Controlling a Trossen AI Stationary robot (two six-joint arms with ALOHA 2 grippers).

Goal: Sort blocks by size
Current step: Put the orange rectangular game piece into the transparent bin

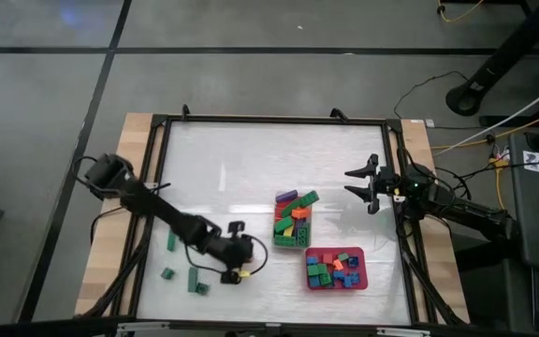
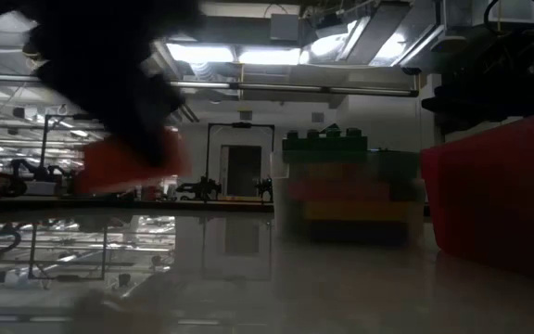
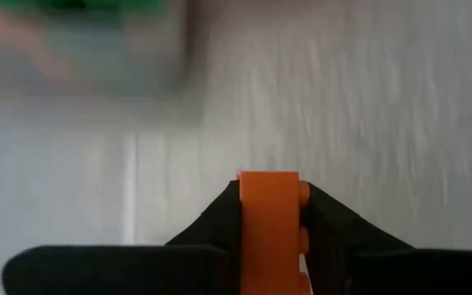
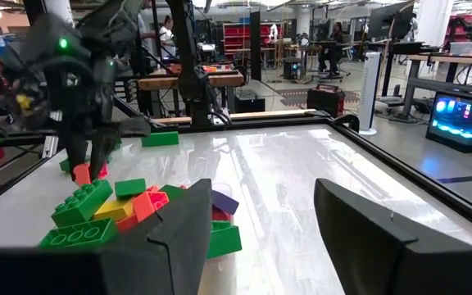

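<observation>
Orange block (image 3: 269,221) pinched in left claw (image 3: 270,215), just above table (image 1: 251,168).

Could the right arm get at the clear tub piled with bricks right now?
Probably yes. The right tool hangs open and empty, with only bare white tabletop between it and the clear plastic tub. The left tool is off on the tub's other side.
</observation>
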